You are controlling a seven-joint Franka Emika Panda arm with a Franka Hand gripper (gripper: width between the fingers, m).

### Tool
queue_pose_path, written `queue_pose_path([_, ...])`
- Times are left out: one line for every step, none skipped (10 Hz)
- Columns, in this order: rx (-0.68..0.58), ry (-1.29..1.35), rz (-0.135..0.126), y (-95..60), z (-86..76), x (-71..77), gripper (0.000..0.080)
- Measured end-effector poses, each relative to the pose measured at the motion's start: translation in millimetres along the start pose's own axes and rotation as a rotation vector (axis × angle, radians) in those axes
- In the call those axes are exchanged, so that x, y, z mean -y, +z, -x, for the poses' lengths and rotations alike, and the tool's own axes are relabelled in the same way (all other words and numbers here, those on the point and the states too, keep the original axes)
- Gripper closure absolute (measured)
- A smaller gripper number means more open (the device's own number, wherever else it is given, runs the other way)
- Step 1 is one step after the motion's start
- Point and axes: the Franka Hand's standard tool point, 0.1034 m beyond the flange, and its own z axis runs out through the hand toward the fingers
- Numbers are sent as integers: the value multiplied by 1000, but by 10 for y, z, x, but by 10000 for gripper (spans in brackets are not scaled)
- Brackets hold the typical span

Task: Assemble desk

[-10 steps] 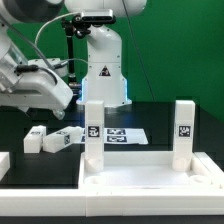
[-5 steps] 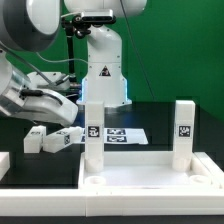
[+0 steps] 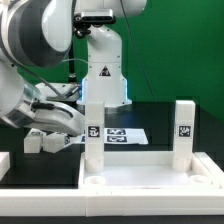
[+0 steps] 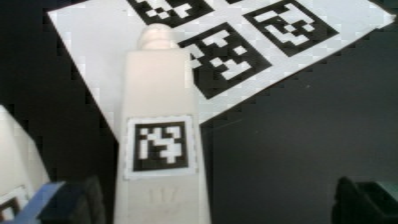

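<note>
The desk's white rimmed panel [image 3: 150,178] lies at the front of the exterior view. Two white square legs with tags stand upright in its far corners, one on the exterior view's left [image 3: 93,135] and one on its right [image 3: 184,130]. Two loose legs [image 3: 58,141] [image 3: 35,140] lie on the black table to the left. My gripper [image 3: 62,124] hangs low over them. In the wrist view my gripper [image 4: 214,204] is open, with a lying leg [image 4: 160,120] between the fingers [image 4: 54,202], nearer one finger and not gripped.
The marker board [image 3: 124,135] lies flat behind the panel; it also shows in the wrist view [image 4: 231,45], under the lying leg's pegged end. Another white part [image 4: 11,150] lies at the edge of the wrist view. The robot base [image 3: 103,70] stands at the back.
The arm has swung forward and down over the loose legs, filling more of the exterior view's left. The panel and its two upright legs have not moved.
</note>
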Motion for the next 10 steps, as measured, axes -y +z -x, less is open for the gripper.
queue_pose_path([-1,-3,2,17,-11,19,150])
queue_pose_path([0,-6,4,28,-11,33,150])
queue_pose_path([1,-7,4,29,-11,34,150])
queue_pose_path([1,-7,4,30,-11,33,150])
queue_pose_path([1,-7,5,31,-11,34,150])
queue_pose_path([1,-7,6,32,-10,35,150])
queue_pose_path([3,-8,5,29,-5,32,150])
queue_pose_path([9,-7,3,13,12,19,150])
queue_pose_path([23,-4,-1,-13,53,4,150])
queue_pose_path([31,-2,-3,-42,74,-7,150])
